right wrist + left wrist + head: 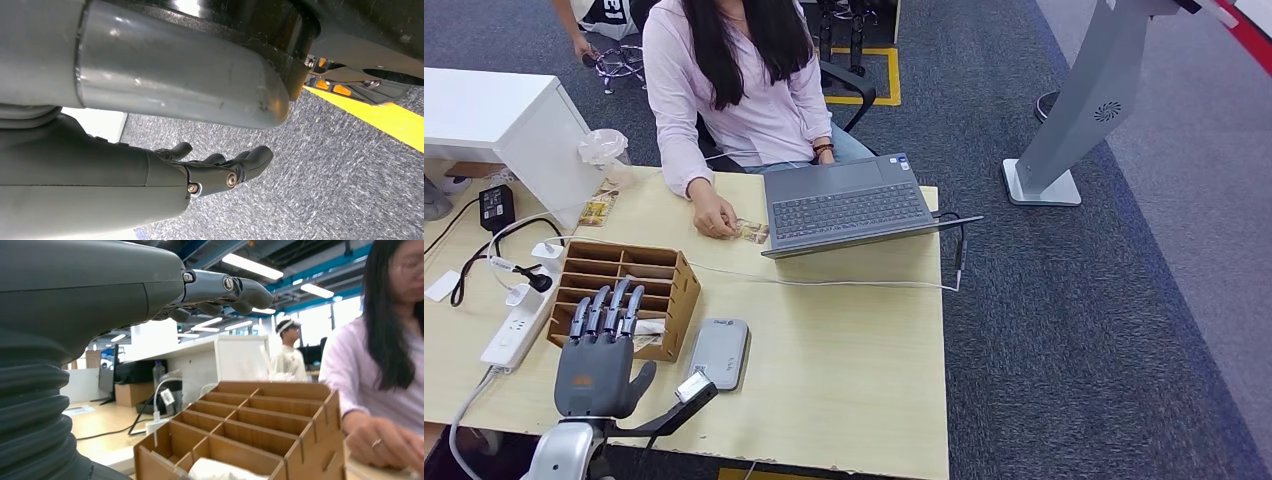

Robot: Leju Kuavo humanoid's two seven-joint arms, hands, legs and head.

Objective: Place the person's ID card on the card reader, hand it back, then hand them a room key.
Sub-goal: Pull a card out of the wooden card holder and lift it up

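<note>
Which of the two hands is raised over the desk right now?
The left hand, fingers spread above the wooden organizer; the right hand hangs over carpet.

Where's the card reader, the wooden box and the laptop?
card reader (720, 352), head view, middle of its grey top.
wooden box (680, 300), head view, its right side wall.
laptop (848, 210), head view, on the keyboard.

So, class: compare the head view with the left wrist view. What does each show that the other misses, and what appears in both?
Head view alone: the laptop, the grey card reader, the white power strip and the card under the person's hand.

Left wrist view alone: ceiling lights and a second person in a white cap behind the desk.

Both: the left robot hand with nothing in it, the wooden organizer and the seated person in a pink shirt.
</note>
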